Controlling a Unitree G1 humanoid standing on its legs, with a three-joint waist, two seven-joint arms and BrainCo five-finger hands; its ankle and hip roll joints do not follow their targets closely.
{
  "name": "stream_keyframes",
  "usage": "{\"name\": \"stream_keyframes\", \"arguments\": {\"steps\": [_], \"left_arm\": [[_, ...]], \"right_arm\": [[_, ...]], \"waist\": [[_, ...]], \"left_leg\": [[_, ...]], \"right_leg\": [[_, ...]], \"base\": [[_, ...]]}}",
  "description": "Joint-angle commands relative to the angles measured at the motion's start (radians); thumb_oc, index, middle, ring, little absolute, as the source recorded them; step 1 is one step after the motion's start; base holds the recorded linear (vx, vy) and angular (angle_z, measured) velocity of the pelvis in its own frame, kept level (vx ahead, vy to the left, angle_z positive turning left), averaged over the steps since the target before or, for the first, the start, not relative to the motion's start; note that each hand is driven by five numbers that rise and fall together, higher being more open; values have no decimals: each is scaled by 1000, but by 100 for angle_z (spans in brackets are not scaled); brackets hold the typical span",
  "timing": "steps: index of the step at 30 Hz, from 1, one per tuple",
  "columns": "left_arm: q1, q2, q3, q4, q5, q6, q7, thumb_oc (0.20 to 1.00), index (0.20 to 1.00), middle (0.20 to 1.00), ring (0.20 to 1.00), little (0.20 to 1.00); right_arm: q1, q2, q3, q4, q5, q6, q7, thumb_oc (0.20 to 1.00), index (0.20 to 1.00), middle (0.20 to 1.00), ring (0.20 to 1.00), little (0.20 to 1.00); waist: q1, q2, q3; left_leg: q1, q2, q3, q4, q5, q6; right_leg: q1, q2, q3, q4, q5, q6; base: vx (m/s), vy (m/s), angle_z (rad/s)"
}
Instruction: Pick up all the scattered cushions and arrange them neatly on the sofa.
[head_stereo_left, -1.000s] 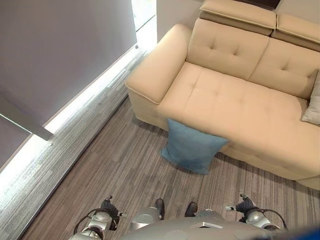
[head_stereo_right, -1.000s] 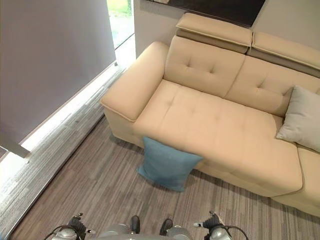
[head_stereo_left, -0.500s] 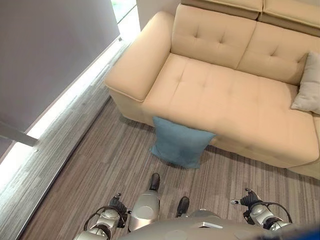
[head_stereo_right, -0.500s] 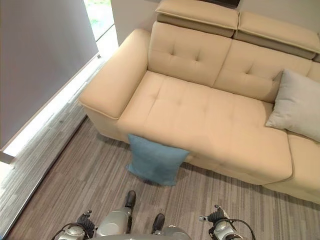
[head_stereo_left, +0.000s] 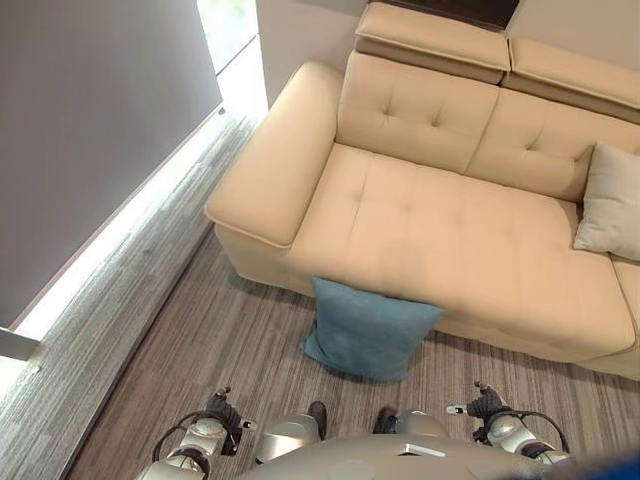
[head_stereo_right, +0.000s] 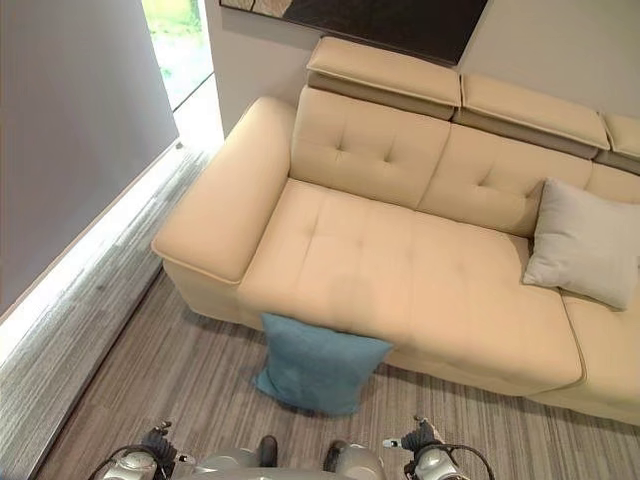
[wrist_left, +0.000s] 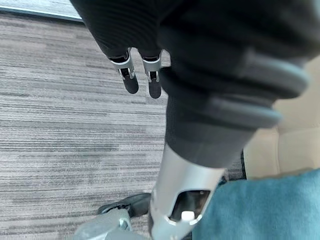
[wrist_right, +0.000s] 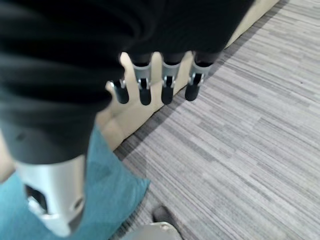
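A blue cushion (head_stereo_left: 367, 327) stands on the floor (head_stereo_left: 200, 340), leaning against the front of the beige sofa (head_stereo_left: 440, 230); a grey cushion (head_stereo_right: 584, 245) rests on the sofa's seat against its backrest. The left hand (wrist_left: 140, 75) and right hand (wrist_right: 155, 82) hang with straight, relaxed fingers, holding nothing, short of the sofa.

Bright daylight from the window (head_stereo_left: 228, 25)

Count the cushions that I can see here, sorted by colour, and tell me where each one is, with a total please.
Blue cushion: 1, on the floor, leaning against the front of the beige sofa.
Light grey cushion: 1, on the sofa seat, against the backrest.
Total: 2 cushions.
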Motion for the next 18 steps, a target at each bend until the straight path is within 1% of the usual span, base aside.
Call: {"name": "stream_keyframes", "arguments": {"steps": [1, 2, 6, 8, 9, 10, 12, 13, 16, 18], "left_arm": [[-15, -1, 7, 22, 7, -20, 7, 1000, 1000, 1000, 1000, 1000], [-15, -1, 7, 22, 7, -20, 7, 1000, 1000, 1000, 1000, 1000], [-3, -10, 7, 35, 15, -19, 6, 1000, 1000, 1000, 1000, 1000], [-5, -14, 4, 36, 14, -17, 5, 1000, 1000, 1000, 1000, 1000], [-7, -17, 1, 33, 12, -17, 5, 1000, 1000, 1000, 1000, 1000], [-14, -26, -13, 18, 5, -17, 4, 1000, 1000, 1000, 1000, 1000], [-22, -32, -20, 10, -4, -18, 3, 1000, 1000, 1000, 1000, 1000], [-28, -39, -30, 4, -10, -18, 3, 1000, 1000, 1000, 1000, 1000], [-36, -41, -43, 3, -8, -20, 4, 1000, 1000, 1000, 1000, 1000], [-34, -44, -41, 9, -13, -20, 1, 1000, 1000, 1000, 1000, 1000]], "right_arm": [[-30, -52, 16, 3, 6, 3, -19, 1000, 1000, 1000, 1000, 1000], [-30, -51, 16, 3, 6, 3, -19, 1000, 1000, 1000, 1000, 1000], [-24, -50, 12, -1, 18, -3, -24, 1000, 1000, 1000, 1000, 1000], [-20, -50, 9, 2, 32, -8, -25, 1000, 1000, 1000, 1000, 1000], [-20, -52, 8, 2, 36, -8, -25, 1000, 1000, 1000, 1000, 1000], [-16, -61, 8, -6, 44, -13, -25, 1000, 1000, 1000, 1000, 1000], [-18, -68, 9, -6, 48, -14, -29, 1000, 1000, 1000, 1000, 1000], [-21, -75, 10, -3, 49, -13, -31, 1000, 1000, 1000, 1000, 1000], [-26, -82, 10, -3, 48, -13, -35, 1000, 1000, 1000, 1000, 1000], [-25, -83, 8, -3, 48, -13, -30, 1000, 1000, 1000, 1000, 1000]], "waist": [[23, -9, 5], [23, -9, 6], [17, -16, -10], [9, -17, -13], [6, -16, -11], [-2, -14, 1], [1, -12, 10], [2, -9, 15], [7, -12, 21], [10, -1, 16]], "left_leg": [[-75, 16, -68, 79, -92, -79], [-74, 17, -68, 79, -91, -80], [-61, 31, -64, 68, -95, -100], [-66, 40, -71, 84, -99, -119], [-74, 42, -73, 101, -102, -125], [-109, 41, -85, 181, -119, -136], [-132, 38, -109, 215, -122, -142], [-161, 48, -123, 204, -102, -149], [-219, 58, -130, 193, -69, -155], [-209, 66, -139, 166, -58, -154]], "right_leg": [[115, 48, -18, -169, 108, -5], [116, 48, -18, -171, 109, -5], [159, 73, -16, -225, 101, -16], [184, 92, -11, -259, 92, -28], [187, 97, -9, -263, 88, -32], [191, 103, -3, -260, 75, -49], [193, 108, 10, -259, 66, -59], [199, 109, 13, -266, 61, -57], [198, 103, 17, -263, 61, -51], [195, 103, 22, -249, 53, -50]], "base": [[66, -150, 6], [82, -181, 10], [73, -127, 0], [54, -159, 18], [-21, -144, 27], [-41, -110, 28], [-52, -16, 34], [-39, 65, 20], [-17, 92, 16], [35, 148, -31]]}}
